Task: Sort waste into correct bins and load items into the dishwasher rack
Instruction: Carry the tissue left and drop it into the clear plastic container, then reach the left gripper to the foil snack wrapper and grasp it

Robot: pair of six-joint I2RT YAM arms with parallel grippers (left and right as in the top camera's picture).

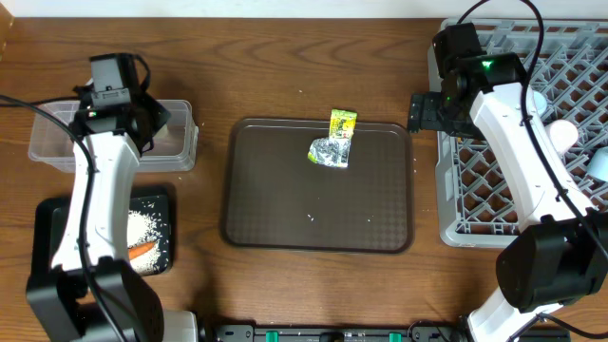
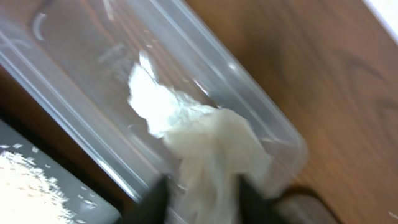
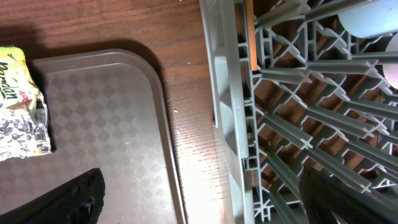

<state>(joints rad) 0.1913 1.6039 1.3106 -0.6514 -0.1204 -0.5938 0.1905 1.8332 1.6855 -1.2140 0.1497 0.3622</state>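
The grey rack [image 1: 456, 204] filled the right end of the table [image 1: 285, 57]. A white cup [image 1: 562, 133] sat among its pegs, and a second pale cup [image 1: 600, 163] sat further right at the edge of the overhead view.

The brown tray [image 1: 318, 204] lay in the middle of the table, just beside the rack but with a strip of wood between them. The clear tub [image 1: 52, 142] stood at the far left. The black tray [image 1: 163, 199] lay just in front of the tub, nearer the robot.

The rice [image 1: 147, 225] was heaped in the black tray, and loose grains were scattered around the heap. The tissue [image 2: 205, 137] hung over the inside of the clear tub, with its lower end between the fingers [image 2: 155, 199] of the left gripper [image 2: 202, 202]. Those fingers stood a little apart with tissue on both sides. The blur made it impossible to tell whether they pinched the tissue or had let it go.

The foil [image 1: 330, 152] lay on the brown tray near its far rim. The wrapper [image 1: 343, 122] touched the foil's far side and lay across the rim of the tray. The carrot [image 1: 142, 252] lay in the black tray just in front of the rice.

The right gripper [image 3: 205, 205] hovered over the gap between the brown tray and the rack. Its jaws were spread wide and held nothing.
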